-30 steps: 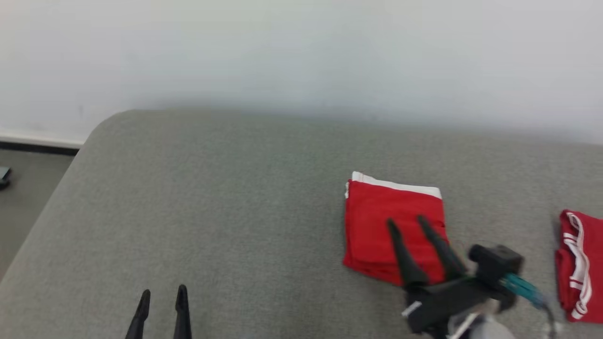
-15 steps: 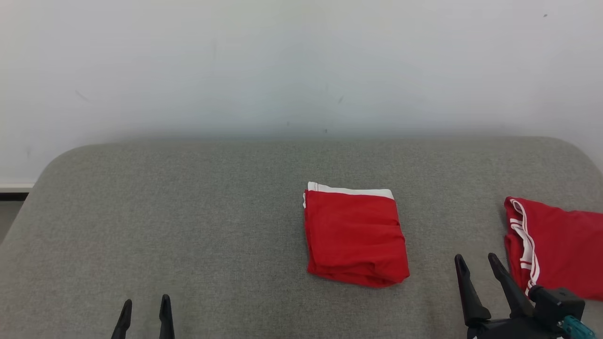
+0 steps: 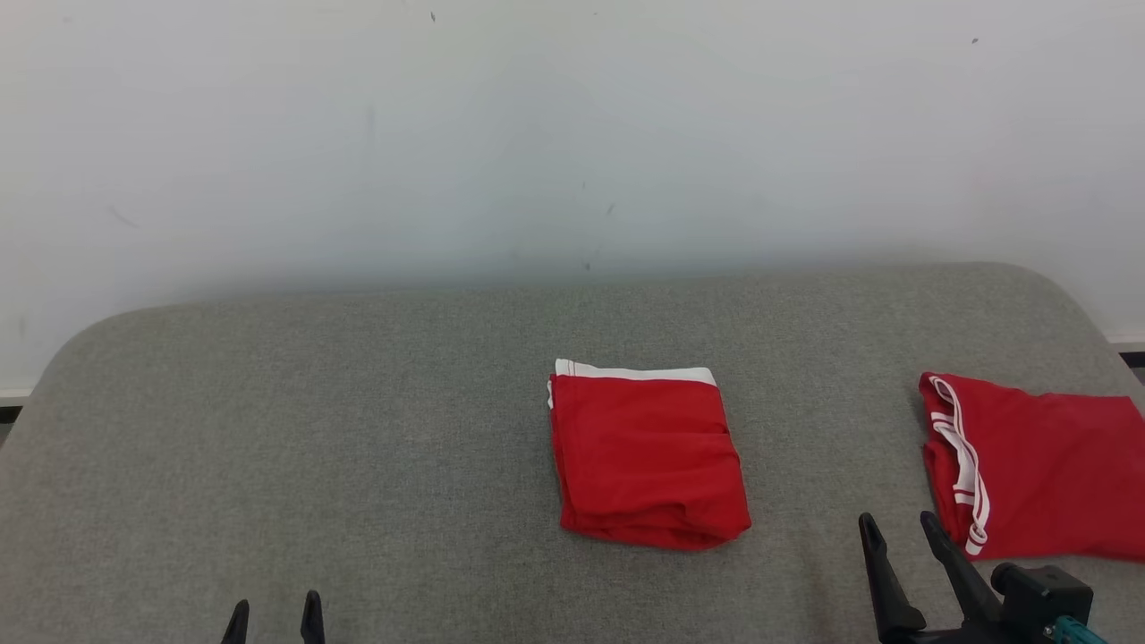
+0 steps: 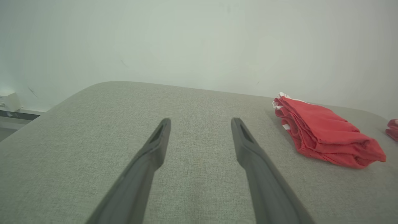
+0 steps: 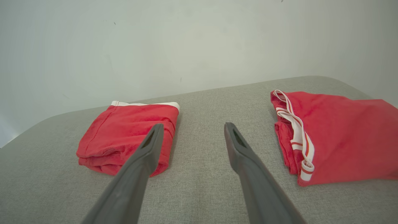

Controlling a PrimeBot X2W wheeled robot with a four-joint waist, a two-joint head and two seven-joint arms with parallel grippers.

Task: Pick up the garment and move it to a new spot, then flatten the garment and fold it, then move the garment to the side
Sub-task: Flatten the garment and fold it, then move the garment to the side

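Two red garments lie on the grey counter [image 3: 358, 429]: one folded garment [image 3: 646, 470] at its middle, one looser garment [image 3: 1038, 478] well apart at the right. The left gripper [image 3: 275, 606] and right gripper [image 3: 894, 521] both stand wide, empty.

Head view: we look forward and down from high over the near edge of the grey counter [image 3: 358, 447], facing the white wall [image 3: 572, 134]; nearly the counter's whole width shows. Left wrist view: we sit low and close over the counter's left part, folded garment [image 4: 323, 133] at right. Right wrist view: equally low, we face between that garment and a second garment [image 5: 345, 130]. All three share the folded garment.
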